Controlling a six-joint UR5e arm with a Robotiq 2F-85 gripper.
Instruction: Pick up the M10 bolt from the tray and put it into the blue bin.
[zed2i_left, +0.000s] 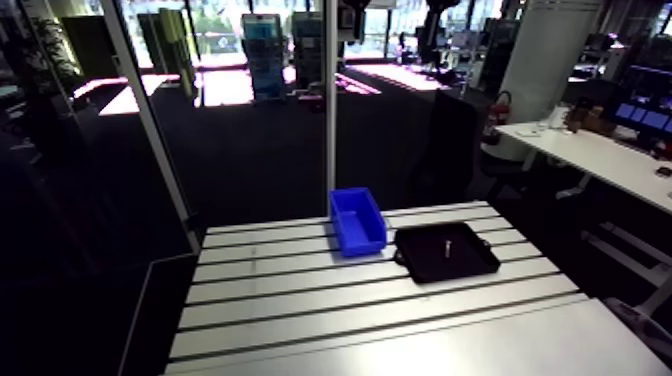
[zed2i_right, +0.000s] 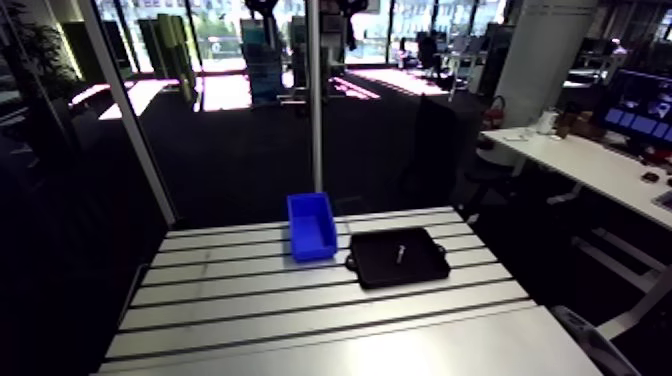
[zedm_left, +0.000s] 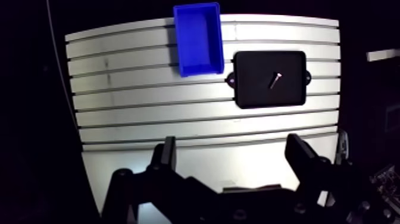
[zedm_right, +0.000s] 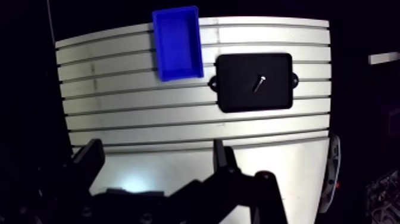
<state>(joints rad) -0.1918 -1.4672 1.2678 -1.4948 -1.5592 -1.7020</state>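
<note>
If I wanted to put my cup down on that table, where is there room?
The table is bare from the tray and blue bin toward the pincer, and also beside the bin on the side away from the tray. It is crowded only at the far edge, where bin and tray sit close together.

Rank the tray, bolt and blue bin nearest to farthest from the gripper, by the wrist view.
1. The tray: ahead of the gripper, its near rim closest.
2. The bolt: lying at the tray's middle.
3. The blue bin: beside the tray, reaching the table's far edge; its near end rivals the bolt.
</note>
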